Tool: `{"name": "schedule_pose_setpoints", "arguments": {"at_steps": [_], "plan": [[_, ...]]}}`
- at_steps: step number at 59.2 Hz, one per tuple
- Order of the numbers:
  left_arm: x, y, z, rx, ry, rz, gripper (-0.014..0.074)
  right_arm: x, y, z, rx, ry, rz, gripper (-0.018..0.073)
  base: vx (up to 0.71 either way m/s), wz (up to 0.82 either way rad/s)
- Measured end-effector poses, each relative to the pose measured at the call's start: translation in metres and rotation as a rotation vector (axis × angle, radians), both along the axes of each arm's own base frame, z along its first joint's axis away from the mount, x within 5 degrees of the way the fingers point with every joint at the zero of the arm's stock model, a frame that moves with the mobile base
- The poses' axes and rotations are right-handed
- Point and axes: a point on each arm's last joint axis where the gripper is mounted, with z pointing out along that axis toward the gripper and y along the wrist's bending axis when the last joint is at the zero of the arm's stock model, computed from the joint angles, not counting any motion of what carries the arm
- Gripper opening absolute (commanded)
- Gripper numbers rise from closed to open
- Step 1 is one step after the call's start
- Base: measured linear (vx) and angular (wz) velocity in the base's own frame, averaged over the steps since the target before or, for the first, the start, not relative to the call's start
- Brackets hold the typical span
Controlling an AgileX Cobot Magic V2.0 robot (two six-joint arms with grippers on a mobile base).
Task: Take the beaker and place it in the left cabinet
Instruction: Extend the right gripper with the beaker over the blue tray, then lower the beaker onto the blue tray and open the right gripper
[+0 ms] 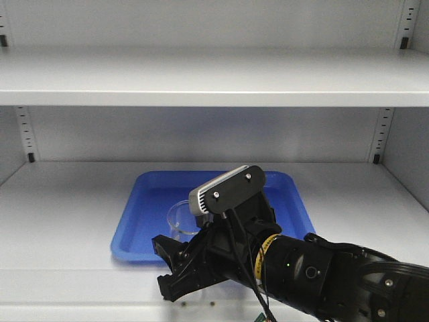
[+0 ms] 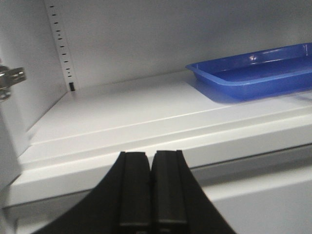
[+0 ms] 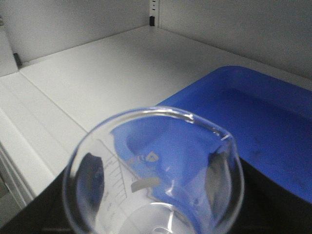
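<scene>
The beaker is clear glass with a flared rim, and faint graduation marks show on its wall in the right wrist view. My right gripper is shut on it, a dark finger pressing each side through the glass. It hangs upright over the front left part of a blue tray on the left cabinet's lower shelf; whether it touches the tray cannot be told. My left gripper is shut and holds nothing, in front of the shelf's front edge.
The blue tray lies mid-shelf. Another grey shelf spans above. Slotted upright strips run up the back corners, and a metal hinge sits on the left wall.
</scene>
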Motion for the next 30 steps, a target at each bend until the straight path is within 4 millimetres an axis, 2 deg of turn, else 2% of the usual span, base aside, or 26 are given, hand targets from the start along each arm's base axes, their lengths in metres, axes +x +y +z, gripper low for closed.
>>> {"name": "schedule_pose_setpoints", "arguments": {"at_steps": [30], "plan": [[0.0000, 0.0000, 0.0000, 0.000, 0.000, 0.000, 0.0001, 0.0000, 0.0000, 0.0000, 0.000, 0.000, 0.000, -0.0001, 0.14, -0.12]]}}
